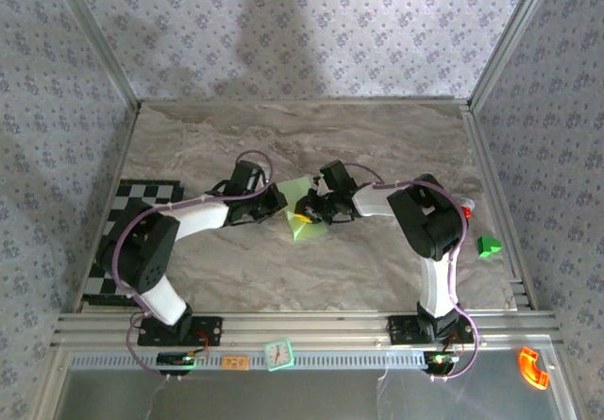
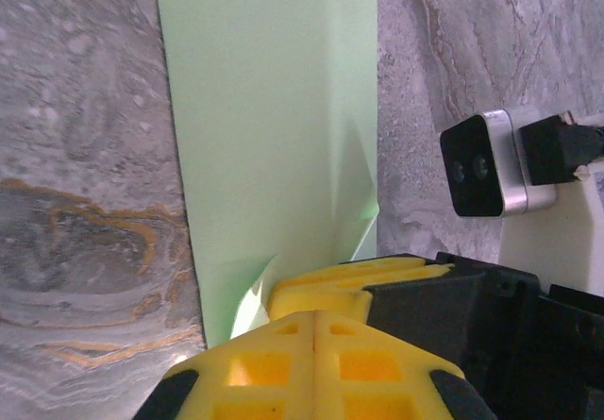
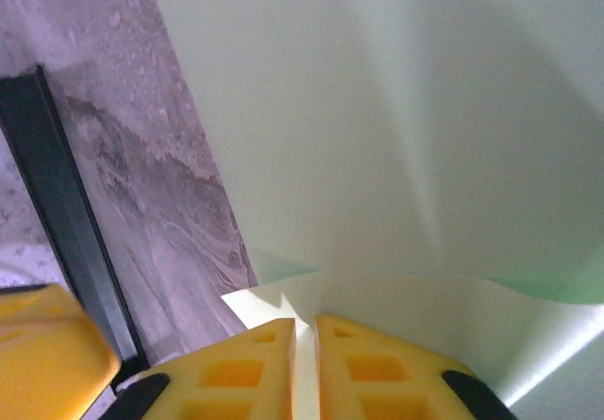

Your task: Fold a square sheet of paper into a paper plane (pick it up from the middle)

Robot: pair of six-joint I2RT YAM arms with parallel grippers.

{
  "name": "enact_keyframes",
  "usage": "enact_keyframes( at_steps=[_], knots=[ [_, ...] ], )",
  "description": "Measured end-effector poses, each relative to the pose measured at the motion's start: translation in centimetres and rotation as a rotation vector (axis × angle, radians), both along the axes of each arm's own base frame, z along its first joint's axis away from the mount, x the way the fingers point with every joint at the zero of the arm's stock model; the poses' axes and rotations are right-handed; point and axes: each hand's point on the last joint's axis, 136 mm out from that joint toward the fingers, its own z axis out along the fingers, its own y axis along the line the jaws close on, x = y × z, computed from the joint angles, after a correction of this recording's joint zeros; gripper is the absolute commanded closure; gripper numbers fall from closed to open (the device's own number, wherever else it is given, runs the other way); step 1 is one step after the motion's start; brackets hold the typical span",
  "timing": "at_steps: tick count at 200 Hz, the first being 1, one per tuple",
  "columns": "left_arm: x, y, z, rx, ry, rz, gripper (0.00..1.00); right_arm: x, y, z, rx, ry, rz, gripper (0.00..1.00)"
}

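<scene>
The square sheet of paper (image 1: 304,230), pale green and partly folded, lies mid-table between both arms. In the left wrist view the paper (image 2: 274,127) stretches away flat, its near edge curling up by my left gripper (image 2: 313,318), whose yellow fingertips press together with no paper visible between them. Just beyond them is a yellow finger of the right gripper (image 2: 351,284). In the right wrist view the paper (image 3: 425,109) rises as a bent flap, and my right gripper (image 3: 304,324) is closing on its near edge. From above, the left gripper (image 1: 280,205) and right gripper (image 1: 310,214) almost touch over the sheet.
A small bright green block (image 1: 488,246) lies by the right frame rail. A checkered mat (image 1: 142,203) covers the table's left side under the left arm. A small clock (image 1: 279,353) and an orange part (image 1: 533,368) lie on the front ledge.
</scene>
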Motion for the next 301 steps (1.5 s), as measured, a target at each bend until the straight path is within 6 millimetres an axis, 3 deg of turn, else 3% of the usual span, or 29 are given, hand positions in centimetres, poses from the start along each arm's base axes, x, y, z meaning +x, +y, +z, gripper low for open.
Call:
enact_keyframes(
  at_steps=[50,90,209,264,301],
  knots=[
    [-0.8,-0.8,-2.6,0.006,0.066,-0.027,1.0,0.0,-0.3,-0.3,-0.027,0.002,0.003,0.97],
    [-0.7,-1.0,-3.5,0.012,0.087,-0.033,1.0,0.0,-0.3,-0.3,-0.034,0.003,0.003,0.97],
    [-0.3,-1.1,-4.5,0.08,0.133,-0.036,1.0,0.1,-0.2,0.0,-0.017,-0.005,0.006,0.96],
    [-0.3,-1.3,-4.4,0.107,0.131,-0.067,1.0,1.2,-1.1,2.2,0.005,-0.092,0.02,0.95],
    [-0.1,-1.4,-4.4,0.137,0.115,-0.114,1.0,1.5,-2.0,1.9,-0.022,-0.127,0.05,0.95]
  ],
)
